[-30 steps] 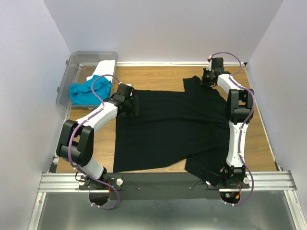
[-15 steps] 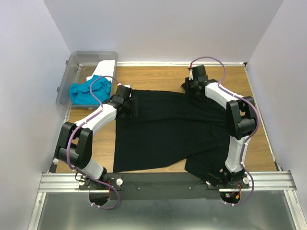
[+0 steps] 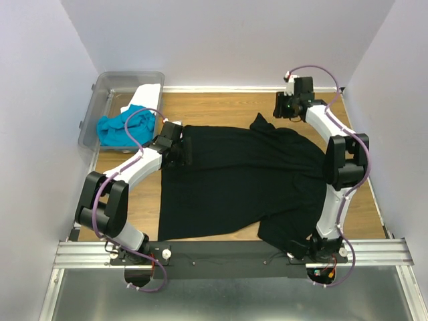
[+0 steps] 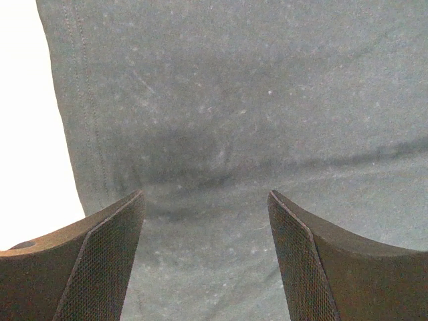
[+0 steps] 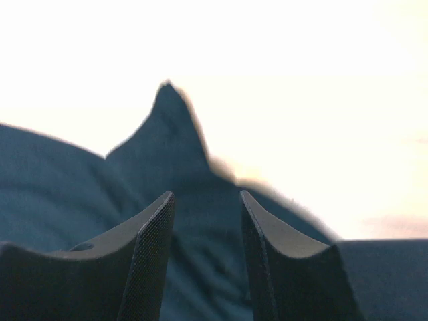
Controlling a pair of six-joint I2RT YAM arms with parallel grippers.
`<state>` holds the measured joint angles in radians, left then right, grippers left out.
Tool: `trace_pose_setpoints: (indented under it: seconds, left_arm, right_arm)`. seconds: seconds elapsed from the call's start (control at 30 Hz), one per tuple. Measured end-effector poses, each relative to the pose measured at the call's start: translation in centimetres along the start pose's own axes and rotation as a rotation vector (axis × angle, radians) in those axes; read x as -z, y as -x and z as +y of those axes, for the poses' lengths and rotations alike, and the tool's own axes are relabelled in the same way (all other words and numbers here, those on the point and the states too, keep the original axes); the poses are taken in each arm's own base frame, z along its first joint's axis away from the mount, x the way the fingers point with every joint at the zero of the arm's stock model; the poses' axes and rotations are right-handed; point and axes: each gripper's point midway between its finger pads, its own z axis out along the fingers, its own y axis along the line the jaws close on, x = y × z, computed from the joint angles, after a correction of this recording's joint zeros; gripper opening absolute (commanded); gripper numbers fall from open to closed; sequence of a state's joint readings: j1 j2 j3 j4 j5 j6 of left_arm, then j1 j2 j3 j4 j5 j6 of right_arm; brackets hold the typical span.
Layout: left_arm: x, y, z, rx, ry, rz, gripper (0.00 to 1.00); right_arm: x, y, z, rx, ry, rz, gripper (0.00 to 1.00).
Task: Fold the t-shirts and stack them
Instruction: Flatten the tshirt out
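Bin: one, clear plastic, at the table's far-left corner against the left wall.
Turquoise shirt: one, bunched at the bin's near end.
White shirt: one, draped over the bin's right rim, toward the far end.
Left arm: elbow folded back near the base, forearm reaching forward and rightward, wrist low over the black shirt's far-left corner.
Left gripper: jaws spread wide, nothing between them, poised close above black cloth beside a stitched hem; contact with the cloth impossible to tell.
Black shirt: one, spread flat across the middle of the table, between the two arms; far-right sleeve turned inward and pushed up into a small peak; near-right part reaching down to the right arm's base.
Right arm: stretched up the right side, elbow raised, wrist bent leftward near the far-right corner.
Right gripper: jaws parted, gap bare, pointed at the peaked cloth, near it but apart.
Count: two arms, two grippers, three shirts, one bin.
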<state>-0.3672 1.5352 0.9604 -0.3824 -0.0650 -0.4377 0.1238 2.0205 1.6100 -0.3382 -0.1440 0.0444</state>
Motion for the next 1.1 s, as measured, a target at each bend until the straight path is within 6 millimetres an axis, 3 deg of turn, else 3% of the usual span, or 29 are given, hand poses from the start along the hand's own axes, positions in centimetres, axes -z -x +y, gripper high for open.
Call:
trace_pose_setpoints:
  seconds: [0.1,0.17,0.4,0.83,0.97,1.1]
  left_arm:
    - [0.0,-0.1,0.0,0.000,0.001,0.001,0.82]
    - [0.0,-0.1,0.0,0.000,0.000,0.001,0.82]
    - [0.0,-0.1,0.0,0.000,0.001,0.002,0.82]
    - [-0.3,-0.3,0.1,-0.001,0.004,0.012,0.81]
    - [-0.4,-0.1,0.0,-0.001,0.005,0.012,0.82]
    - [-0.4,-0.2,0.0,-0.002,0.004,0.013,0.82]
  right_arm:
    - [-1.3,2.0,0.1,0.032,0.039,-0.040,0.51]
    - [-2.6,2.0,0.1,0.037,0.067,-0.039,0.50]
    - [-6.8,-2.0,0.2,0.009,0.169,0.062,0.48]
    - [-6.9,-3.0,1.1,0.000,0.253,0.086,0.44]
    - [-7.0,-3.7,1.1,0.006,0.257,0.101,0.34]
    - [-7.0,-4.1,1.1,0.007,0.257,0.108,0.10]
